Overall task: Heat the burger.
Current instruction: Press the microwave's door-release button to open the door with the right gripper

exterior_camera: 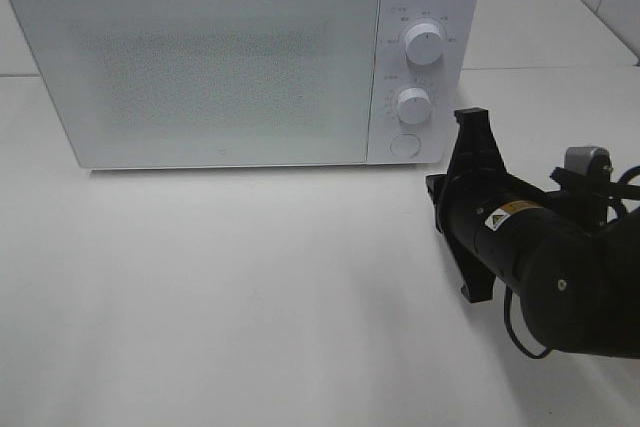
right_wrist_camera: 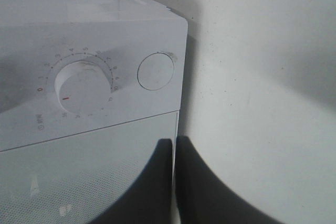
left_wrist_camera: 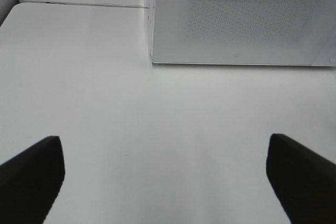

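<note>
While the white box-shaped microwave oven (exterior_camera: 200,57) sits on the plain white surface (exterior_camera: 250,297) with its frosted, speckled door (exterior_camera: 200,77) shut flush, the black right gripper (right_wrist_camera: 174,142) hangs close to the low corner of the control panel, jaws pressed tight together and holding nothing. It is near the flat round push button (right_wrist_camera: 155,71) and the ribbed white lower dial (right_wrist_camera: 83,86) but touches neither. The matching upper dial (exterior_camera: 424,46) stands above them, clear of the arm.

On the other side the left gripper (left_wrist_camera: 164,145) waits well back from the oven's front corner, its jaws spread wide over bare surface and empty.

The burger appears in none of the three views: not on the surface, not in either pair of jaws. It may well be behind the closed door, though the dotted panel is too opaque to confirm that.

Read that way, loading and closing are done, and what is left is working the controls at the right arm's tip: turning a dial to set the heat and time, letting the oven run, then opening up. Whether the lower dial is off its zero mark cannot be made out at this angle
</note>
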